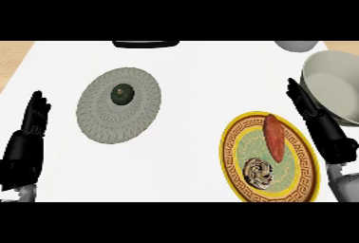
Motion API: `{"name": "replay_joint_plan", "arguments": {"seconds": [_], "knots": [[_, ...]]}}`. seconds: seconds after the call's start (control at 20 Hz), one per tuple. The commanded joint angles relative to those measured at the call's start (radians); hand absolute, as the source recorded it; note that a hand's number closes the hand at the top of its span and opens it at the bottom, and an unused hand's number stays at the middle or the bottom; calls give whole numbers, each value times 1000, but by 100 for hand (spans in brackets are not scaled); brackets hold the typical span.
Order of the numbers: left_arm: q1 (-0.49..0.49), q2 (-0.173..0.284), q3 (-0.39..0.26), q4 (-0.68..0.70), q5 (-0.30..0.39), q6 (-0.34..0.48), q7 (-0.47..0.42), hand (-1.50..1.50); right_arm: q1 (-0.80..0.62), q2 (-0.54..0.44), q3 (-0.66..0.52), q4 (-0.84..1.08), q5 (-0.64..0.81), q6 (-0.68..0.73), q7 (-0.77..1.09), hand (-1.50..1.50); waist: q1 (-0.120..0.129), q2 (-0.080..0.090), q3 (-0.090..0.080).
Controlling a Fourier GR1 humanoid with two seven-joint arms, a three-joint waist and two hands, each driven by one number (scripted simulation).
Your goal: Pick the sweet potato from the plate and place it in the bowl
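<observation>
A reddish-orange sweet potato [274,135] lies along the upper right part of a yellow-rimmed patterned plate [234,162] at the lower right of the counter. A grey-white bowl [332,85] stands just beyond that plate, at the right edge. My right hand [317,121] is open, its straight fingers pointing up between the plate and the bowl, right beside the sweet potato and not touching it. My left hand [29,128] rests open at the left edge, fingers up, holding nothing.
A round brownish item [259,172] sits on the lower part of the yellow plate. A grey patterned plate [105,111] with a small dark green object [123,94] lies left of centre. A dark object [145,44] and another pale bowl [297,45] sit at the far edge.
</observation>
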Motion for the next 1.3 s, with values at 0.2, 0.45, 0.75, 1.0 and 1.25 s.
{"name": "replay_joint_plan", "arguments": {"seconds": [0.2,0.45,0.75,1.0,1.25], "knots": [[-62,-119,-117,9,164,-193,69,0,79,-39,-114,-104,71,-166,42,150,-53,18,-21],[-38,-153,-154,-14,248,-261,115,0,208,58,-211,-48,219,-528,116,-150,-65,15,-20],[-114,-181,-159,74,262,-324,129,0,346,-34,49,-341,512,-468,234,-150,-17,18,-22],[-170,-186,-161,85,244,-316,151,0,284,-165,36,-328,749,-357,623,-150,-3,22,-27],[-160,-183,-163,88,252,-337,159,0,218,-187,82,-466,794,-96,1001,-150,18,21,-25]]}}
